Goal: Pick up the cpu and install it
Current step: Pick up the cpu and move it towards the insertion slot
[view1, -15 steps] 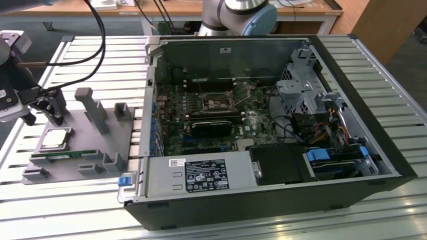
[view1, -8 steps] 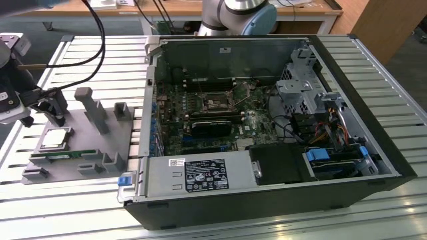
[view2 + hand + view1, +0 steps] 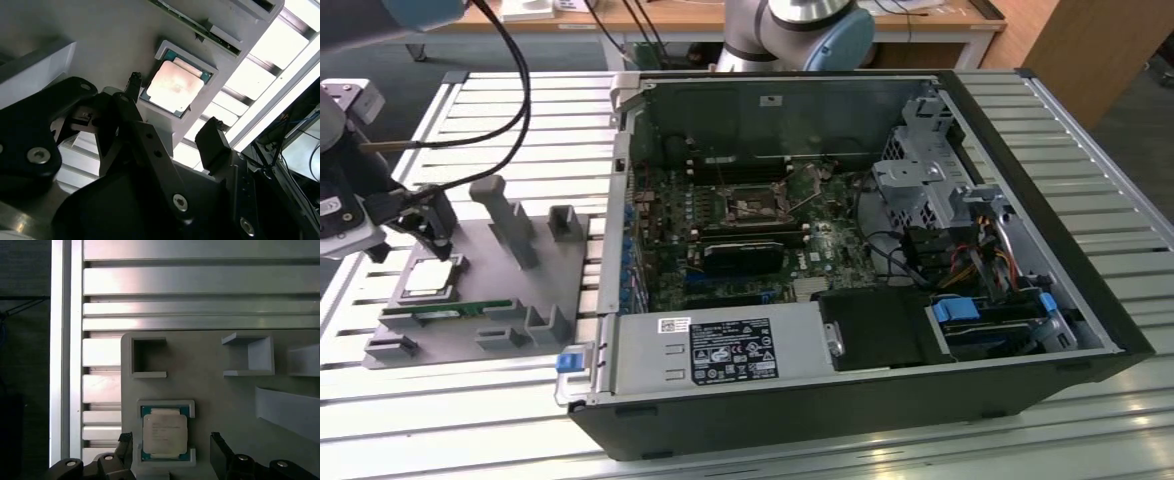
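Grey plastic tray [image 3: 487, 282] lies on the slatted metal tabletop [image 3: 520, 110] at the exterior view's left, just beside the open computer case [image 3: 854, 405]. The cpu [image 3: 165, 434] lies flat in a square pocket of that tray, silver top up, with a low raised rim framing it. On the near side of the cpu, a narrow green memory stick [image 3: 440, 310] lies in its own slot. My hand [image 3: 171, 442] hangs over the pocket, released. The fingers [image 3: 218, 450] stand apart on either side of the cpu, outside the rim and not touching the chip. One finger sits close to the tray's outer edge, where the bare slats begin. Upright grey posts [image 3: 507, 225] stand farther along the tray, apart from my fingers. Inside the case, the motherboard's square socket [image 3: 754, 207] lies well to the exterior view's right.
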Robot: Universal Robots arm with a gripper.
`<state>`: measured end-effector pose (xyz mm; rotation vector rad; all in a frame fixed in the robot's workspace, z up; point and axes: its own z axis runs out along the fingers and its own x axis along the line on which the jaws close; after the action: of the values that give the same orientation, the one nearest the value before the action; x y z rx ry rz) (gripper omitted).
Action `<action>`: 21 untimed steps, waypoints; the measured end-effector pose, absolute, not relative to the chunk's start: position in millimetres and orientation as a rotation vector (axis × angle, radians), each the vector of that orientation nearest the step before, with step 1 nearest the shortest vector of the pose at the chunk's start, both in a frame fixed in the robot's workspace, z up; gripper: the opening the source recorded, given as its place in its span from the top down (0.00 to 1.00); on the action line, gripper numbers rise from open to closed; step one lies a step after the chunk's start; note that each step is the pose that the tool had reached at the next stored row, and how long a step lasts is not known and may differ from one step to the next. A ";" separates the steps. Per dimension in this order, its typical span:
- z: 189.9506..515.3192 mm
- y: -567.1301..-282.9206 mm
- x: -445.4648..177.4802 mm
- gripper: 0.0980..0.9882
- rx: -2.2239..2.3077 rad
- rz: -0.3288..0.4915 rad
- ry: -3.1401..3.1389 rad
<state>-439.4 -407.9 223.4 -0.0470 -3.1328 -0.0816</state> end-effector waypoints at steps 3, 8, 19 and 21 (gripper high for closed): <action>218.1 -407.9 -441.5 0.31 -0.047 -0.082 -3.133; 210.2 -408.6 -444.0 0.31 -0.047 -0.090 -3.133; 194.5 -409.3 -445.4 0.31 -0.047 -0.111 -3.132; 192.3 -409.8 -445.4 0.31 -0.047 -0.111 -3.132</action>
<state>-445.4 -409.8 192.3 -0.0470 -3.1319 -0.1113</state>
